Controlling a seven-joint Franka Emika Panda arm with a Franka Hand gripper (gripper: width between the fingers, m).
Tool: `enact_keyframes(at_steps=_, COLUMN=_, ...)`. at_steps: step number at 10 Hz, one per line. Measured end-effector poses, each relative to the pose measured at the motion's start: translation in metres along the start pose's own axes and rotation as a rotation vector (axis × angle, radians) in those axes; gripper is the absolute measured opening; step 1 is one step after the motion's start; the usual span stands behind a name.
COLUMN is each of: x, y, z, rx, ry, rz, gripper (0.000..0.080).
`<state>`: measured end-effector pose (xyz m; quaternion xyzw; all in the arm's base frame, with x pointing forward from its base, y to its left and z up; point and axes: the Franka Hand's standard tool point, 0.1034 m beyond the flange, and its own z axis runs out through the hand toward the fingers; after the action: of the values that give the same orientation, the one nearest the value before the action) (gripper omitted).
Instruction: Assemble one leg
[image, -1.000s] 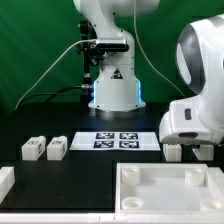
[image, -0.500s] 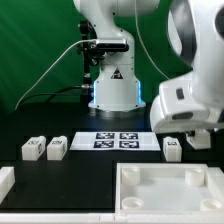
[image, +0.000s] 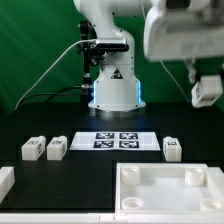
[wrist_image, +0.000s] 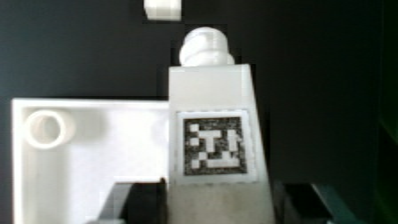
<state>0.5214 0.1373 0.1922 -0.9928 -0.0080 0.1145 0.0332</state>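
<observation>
My gripper (image: 205, 84) is high at the exterior view's right, shut on a leg (image: 207, 95), a small white block held well above the table. In the wrist view the leg (wrist_image: 210, 100) stands between the dark fingers (wrist_image: 135, 200), with its black-and-white tag facing the camera and a rounded peg at its far end. My gripper (wrist_image: 214, 208) grips its near end. The large white tray-like part (wrist_image: 89, 150) lies below it. Another leg (image: 172, 149) rests on the table at the right. Two more legs (image: 33, 149) (image: 57, 149) lie at the left.
The marker board (image: 117, 141) lies mid-table before the robot base (image: 113, 85). The tray-like part (image: 170, 190) fills the front right. A white part's corner (image: 5, 181) shows at the front left. A small white piece (wrist_image: 162, 9) shows far off in the wrist view.
My gripper has risen from table level at the right to high above it, carrying the leg up. The other legs have not moved.
</observation>
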Motion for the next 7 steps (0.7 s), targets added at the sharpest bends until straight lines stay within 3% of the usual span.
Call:
enact_keyframes(at_steps=1, x=0.000, y=-0.001, z=0.007, rx=0.010, ry=0.077, rz=-0.025, gripper=0.0289)
enact_keyframes(at_steps=2, x=0.011, y=0.000, z=0.010, rx=0.022, ry=0.182, rz=-0.019, gripper=0.0289)
enact_keyframes(at_steps=3, x=0.016, y=0.001, z=0.006, rx=0.031, ry=0.305, rz=-0.024, gripper=0.0290)
enact_keyframes(at_steps=5, x=0.058, y=0.034, z=-0.006, rx=0.003, ry=0.487, rz=-0.113, gripper=0.0290)
enact_keyframes(at_steps=6, x=0.086, y=0.040, z=-0.026, rx=0.008, ry=0.630, rz=-0.127, gripper=0.0290)
enact_keyframes(at_steps=7, x=0.104, y=0.039, z=-0.034, rx=0.013, ry=0.782, rz=-0.139, gripper=0.0290)
